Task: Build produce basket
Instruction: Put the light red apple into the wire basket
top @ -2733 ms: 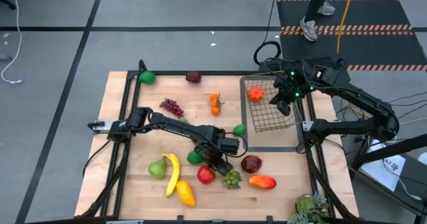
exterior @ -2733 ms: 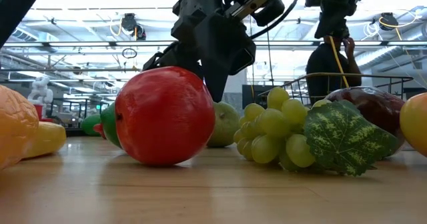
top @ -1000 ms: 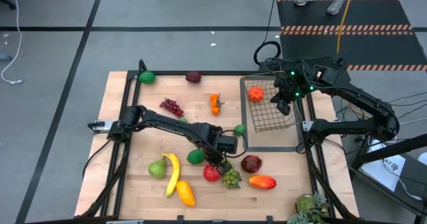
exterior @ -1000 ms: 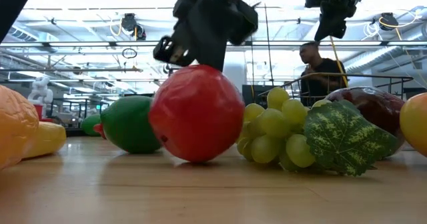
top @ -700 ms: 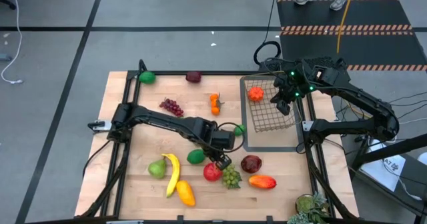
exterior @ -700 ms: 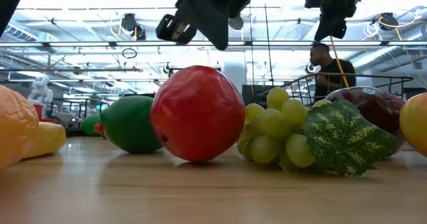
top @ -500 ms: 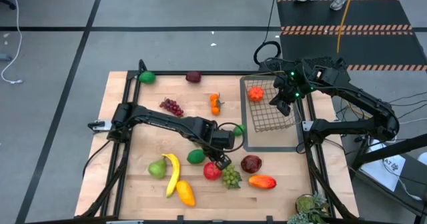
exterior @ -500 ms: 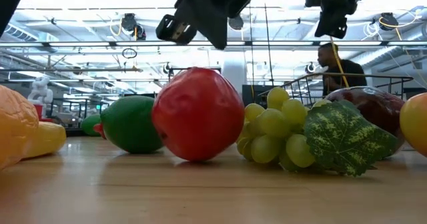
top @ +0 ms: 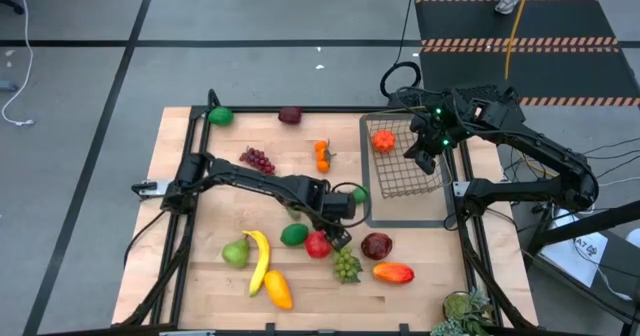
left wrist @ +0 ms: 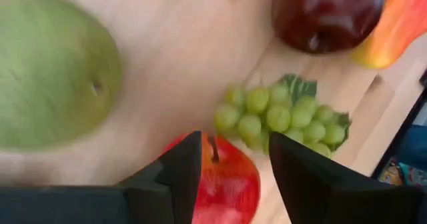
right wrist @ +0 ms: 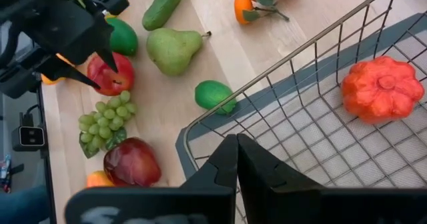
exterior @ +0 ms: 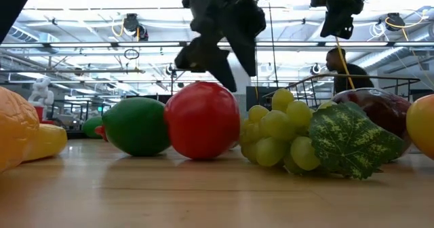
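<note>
The red apple [top: 318, 244] lay on the surface beside the green grapes [top: 347, 266], the left hand [top: 338, 234] spread open above it for a grasp, while the right hand [top: 424, 160], closed and empty, waited over the basket [top: 405, 176].

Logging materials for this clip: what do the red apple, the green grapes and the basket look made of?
Round red apple: seemingly moulded plastic, glossy highlights. Green grape bunch: smooth plastic-looking beads; its leaf looks printed. Rectangular wire basket: thin dark metal mesh, see-through.
</note>
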`<state>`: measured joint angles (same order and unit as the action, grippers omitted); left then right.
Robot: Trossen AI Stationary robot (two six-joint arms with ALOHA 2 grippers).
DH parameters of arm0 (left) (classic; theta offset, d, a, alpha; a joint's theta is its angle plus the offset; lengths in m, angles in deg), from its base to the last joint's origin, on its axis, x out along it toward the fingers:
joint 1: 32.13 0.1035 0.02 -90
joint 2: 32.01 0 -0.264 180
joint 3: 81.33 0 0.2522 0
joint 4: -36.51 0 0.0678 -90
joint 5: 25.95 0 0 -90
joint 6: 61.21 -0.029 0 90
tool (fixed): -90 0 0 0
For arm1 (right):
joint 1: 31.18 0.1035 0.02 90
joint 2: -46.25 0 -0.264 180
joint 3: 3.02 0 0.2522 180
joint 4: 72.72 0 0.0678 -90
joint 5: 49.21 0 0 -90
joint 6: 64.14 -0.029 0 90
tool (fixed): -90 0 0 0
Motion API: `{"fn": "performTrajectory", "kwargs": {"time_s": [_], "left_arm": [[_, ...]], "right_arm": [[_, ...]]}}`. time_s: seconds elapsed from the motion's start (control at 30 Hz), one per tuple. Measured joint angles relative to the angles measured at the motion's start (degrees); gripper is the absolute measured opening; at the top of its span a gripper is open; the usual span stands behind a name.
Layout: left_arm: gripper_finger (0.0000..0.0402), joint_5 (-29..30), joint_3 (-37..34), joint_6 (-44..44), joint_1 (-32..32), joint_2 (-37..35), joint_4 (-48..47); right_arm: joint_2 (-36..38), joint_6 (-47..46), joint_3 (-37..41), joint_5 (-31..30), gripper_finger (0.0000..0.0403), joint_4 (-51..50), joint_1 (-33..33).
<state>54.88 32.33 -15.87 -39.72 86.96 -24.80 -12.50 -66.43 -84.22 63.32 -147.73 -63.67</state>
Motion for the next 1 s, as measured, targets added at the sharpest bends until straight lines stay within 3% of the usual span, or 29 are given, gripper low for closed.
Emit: {"fn": "performTrajectory", "kwargs": {"time_s": [0.4, 0.73, 1.0], "left_arm": [[0.0184, -2.5, 0.0, -11.7, 3.8, 2.5, 3.7], [0.0184, -3.0, 0.0, -10.8, 3.4, 4.7, 1.6], [0.0185, -6.9, 0.0, -8.7, 3.0, 5.8, 0.3]], "right_arm": [[0.0, -0.2, 0.0, 0.0, 0.0, -0.7, 0.0], [0.7, -1.1, 0.0, 0.0, 0.0, -2.5, 0.0], [0.7, -0.4, 0.0, 0.1, 0.0, -2.2, 0.0]]}}
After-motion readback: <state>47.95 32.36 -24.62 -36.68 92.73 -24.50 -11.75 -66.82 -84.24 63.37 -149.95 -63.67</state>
